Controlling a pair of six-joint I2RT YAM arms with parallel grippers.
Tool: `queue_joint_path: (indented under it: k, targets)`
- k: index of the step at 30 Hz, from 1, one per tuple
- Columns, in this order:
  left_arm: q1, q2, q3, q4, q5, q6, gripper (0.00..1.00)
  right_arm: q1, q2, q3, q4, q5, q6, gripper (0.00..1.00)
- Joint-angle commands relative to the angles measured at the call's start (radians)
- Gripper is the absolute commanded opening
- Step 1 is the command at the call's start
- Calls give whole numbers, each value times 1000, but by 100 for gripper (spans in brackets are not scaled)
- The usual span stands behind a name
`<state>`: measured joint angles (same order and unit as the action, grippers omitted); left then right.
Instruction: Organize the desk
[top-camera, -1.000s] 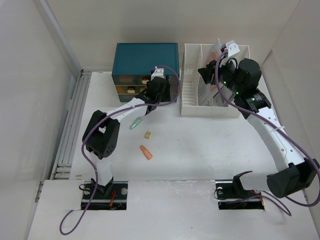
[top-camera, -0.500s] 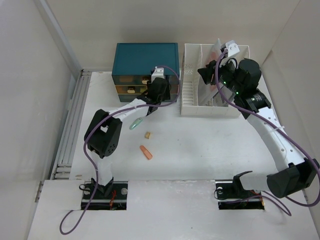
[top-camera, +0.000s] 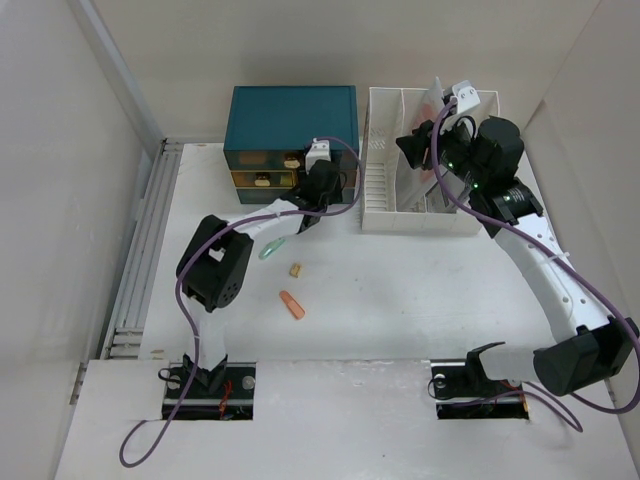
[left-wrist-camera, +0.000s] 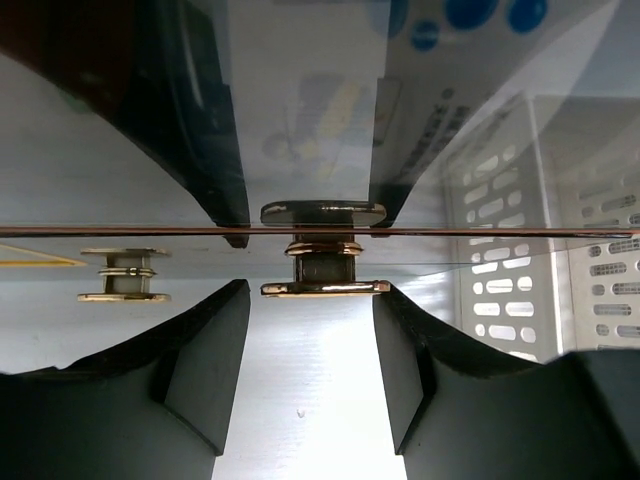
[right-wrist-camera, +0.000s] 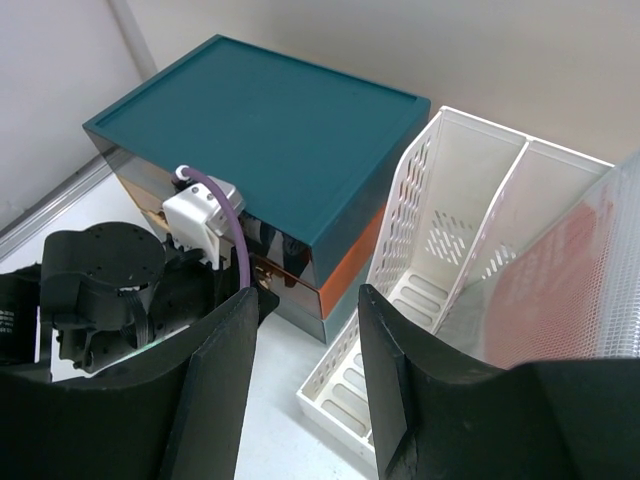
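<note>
Knob (left-wrist-camera: 324, 266) of the drawer chest (top-camera: 290, 115) sits dead ahead of the left claw (left-wrist-camera: 312, 305), centred in the gap and just past the fingertips (left-wrist-camera: 235, 300). It shows as brass discs stacked on a short stem, and that stack runs up-down in the wrist view, crosswise to the line the fingers close along. The left claw is about half open with nothing in it, one finger on each side of the knob and neither pad touching it. A second knob (left-wrist-camera: 123, 272) is off to this claw's left and not lined up with it. I cannot tell which drawer of the stack this knob belongs to, since the glossy front mirrors everything. My read is that the step in hand is gripping the knob to pull a drawer, so the next move would be a small push forward, then a squeeze. The left arm is the nearer one by far; in the top view its claw (top-camera: 318, 185) is right at the chest front. Behind it on the table lie a green pen-like thing (top-camera: 270, 247), a tan bit (top-camera: 295, 269) and an orange piece (top-camera: 292, 305), all loose and not put away. The right claw (right-wrist-camera: 305, 300) is also about half open and empty, hanging over the white rack (right-wrist-camera: 440, 190), which lies below and ahead of it. A mesh pouch (right-wrist-camera: 560, 290) is at its right side. The chest is well off to its front-left.
</note>
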<state>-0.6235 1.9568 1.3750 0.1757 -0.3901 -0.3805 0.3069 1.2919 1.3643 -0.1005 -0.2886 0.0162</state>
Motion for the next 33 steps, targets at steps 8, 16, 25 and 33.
queue_joint_path:
  k: [8,16,25,33]
  targets:
    - [-13,-1,88,28,-92,-24,48,-8,-8,35,22,-24,11,50]
    - [-22,-1,88,38,-122,-6,47,-8,-8,35,22,-24,11,50]
    - [-22,-19,59,47,-133,-6,27,-8,1,35,22,-24,11,50]
    - [-53,-108,-108,100,-142,-52,25,-8,10,35,22,-43,11,50]
